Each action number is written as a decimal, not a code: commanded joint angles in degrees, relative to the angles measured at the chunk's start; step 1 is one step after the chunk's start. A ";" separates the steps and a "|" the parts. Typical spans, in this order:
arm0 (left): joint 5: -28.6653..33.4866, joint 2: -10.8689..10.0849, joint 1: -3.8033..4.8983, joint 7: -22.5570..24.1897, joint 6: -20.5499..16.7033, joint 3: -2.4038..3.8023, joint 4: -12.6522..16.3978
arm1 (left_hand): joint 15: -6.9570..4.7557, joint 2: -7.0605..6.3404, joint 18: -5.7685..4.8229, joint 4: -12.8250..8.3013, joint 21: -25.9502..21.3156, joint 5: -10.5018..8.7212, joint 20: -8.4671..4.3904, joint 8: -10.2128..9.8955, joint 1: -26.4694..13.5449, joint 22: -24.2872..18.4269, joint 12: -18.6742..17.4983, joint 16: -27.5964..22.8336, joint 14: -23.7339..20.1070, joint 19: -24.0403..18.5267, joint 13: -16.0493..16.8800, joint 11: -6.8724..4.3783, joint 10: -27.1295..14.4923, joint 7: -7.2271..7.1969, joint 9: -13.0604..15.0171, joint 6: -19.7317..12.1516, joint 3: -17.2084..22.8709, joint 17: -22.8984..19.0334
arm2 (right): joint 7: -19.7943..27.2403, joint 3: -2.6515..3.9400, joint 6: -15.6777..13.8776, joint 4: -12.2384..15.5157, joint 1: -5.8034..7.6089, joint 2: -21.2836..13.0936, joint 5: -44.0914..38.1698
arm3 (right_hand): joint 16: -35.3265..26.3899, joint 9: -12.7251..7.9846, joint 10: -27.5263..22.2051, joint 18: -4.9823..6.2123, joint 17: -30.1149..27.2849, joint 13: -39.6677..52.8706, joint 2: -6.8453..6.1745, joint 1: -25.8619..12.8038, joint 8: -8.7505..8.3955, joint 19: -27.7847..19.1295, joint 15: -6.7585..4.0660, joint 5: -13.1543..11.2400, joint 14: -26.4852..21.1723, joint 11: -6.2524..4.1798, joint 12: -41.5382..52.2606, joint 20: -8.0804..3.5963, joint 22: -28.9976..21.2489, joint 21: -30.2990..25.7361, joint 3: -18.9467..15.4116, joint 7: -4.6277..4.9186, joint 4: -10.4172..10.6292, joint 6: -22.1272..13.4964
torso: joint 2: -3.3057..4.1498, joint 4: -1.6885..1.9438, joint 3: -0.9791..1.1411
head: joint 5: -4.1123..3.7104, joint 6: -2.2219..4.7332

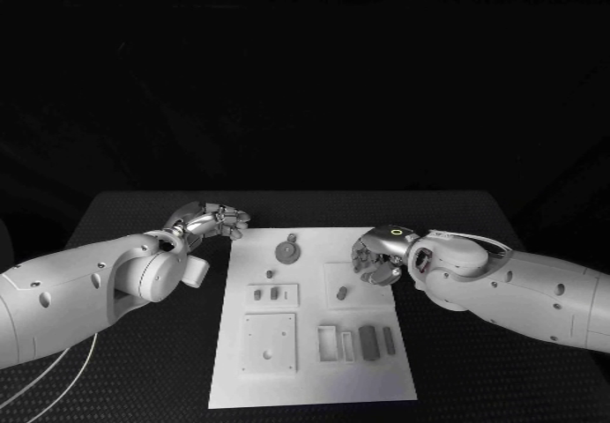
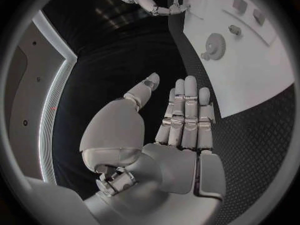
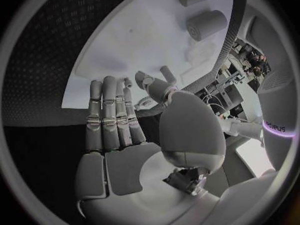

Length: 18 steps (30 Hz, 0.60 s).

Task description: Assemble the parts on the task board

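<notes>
Head view: the task board (image 1: 311,388) is lying on the black desk (image 1: 127,220) between the two arms. The left robot hand (image 1: 210,220) is hovering just off the board's far left corner, fingers loosely bent, holding nothing. The right robot hand (image 1: 382,256) is hanging over the board's right edge, near the raised square plate (image 1: 360,286) that is carrying a small peg. A round gear (image 1: 288,253) is lying in the board's far half. A second plate with two pegs (image 1: 272,294) is sitting left of centre, a larger plate (image 1: 270,344) nearer the robot, and a row of bar-shaped parts (image 1: 356,342) to its right.

Left wrist view: the left robot hand (image 2: 178,125) is showing straight, parted fingers, empty, with the gear (image 2: 215,46) lying on the board beyond them.

Right wrist view: the right robot hand (image 3: 119,125) is partly open, fingers curled, and empty above the board (image 3: 125,60), with two cylindrical parts (image 3: 206,24) lying past it.

Judgement: no part appears to be picked yet (the step in hand looks like the approach to a first part). The right robot hand should be lowering squarely over its chosen part and closing only once thumb and fingers are flanking it, so the neighbouring pegs are not being knocked.
</notes>
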 commanded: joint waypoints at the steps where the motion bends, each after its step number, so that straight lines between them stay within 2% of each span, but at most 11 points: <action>1: 0.98 -0.04 0.07 0.82 1.76 0.05 0.21 | 0.23 0.16 0.60 0.08 -0.41 -0.07 0.37 0.31 -0.72 0.08 -0.28 -0.35 0.19 0.14 -0.04 0.21 0.07 0.26 0.01 -0.04 -0.44 0.16 | -0.84 -0.20 -0.83 0.00 -0.44 0.24 -2.53 | 0.11 -0.06 0.34 0.78 0.15 0.07 -0.61 -0.21 -0.18 0.24 0.03 -0.32 0.47 0.19 -0.43 -0.09 0.08 0.25 0.21 0.14 0.44 0.35 | 0.02 0.07 0.04 | 0.02 -0.13; 8: 1.01 0.00 0.07 0.69 1.96 0.05 0.01 | 0.16 0.32 0.67 0.21 -0.48 -0.25 0.34 0.34 -0.93 0.14 -0.22 -0.49 0.45 0.27 -0.02 0.18 0.14 0.42 0.00 -0.03 -0.52 0.46 | -0.82 -0.21 -1.26 -0.07 -0.48 0.74 -2.67 | 0.07 0.04 0.49 0.78 0.38 0.14 -0.64 -0.25 -0.13 0.31 0.01 -0.34 0.52 0.19 -0.85 -0.14 0.14 0.26 0.85 0.15 0.92 0.42 | 0.01 -0.01 0.04 | 0.03 -0.27; 18: 1.02 0.00 0.07 0.31 2.44 0.05 0.10 | 0.11 0.44 0.71 0.30 -0.52 -0.34 0.30 0.35 -1.06 0.18 -0.21 -0.58 0.62 0.40 -0.02 0.18 0.12 0.44 -0.02 -0.05 -0.57 0.68 | -1.11 -0.30 -0.13 -0.32 -0.59 1.48 -3.50 | 0.07 0.21 1.06 0.78 0.74 0.36 -0.58 0.07 -0.01 0.49 -0.07 -0.34 0.68 0.07 -1.18 -0.26 0.27 0.35 1.95 0.15 1.40 0.59 | 0.00 0.00 0.04 | -0.03 -0.34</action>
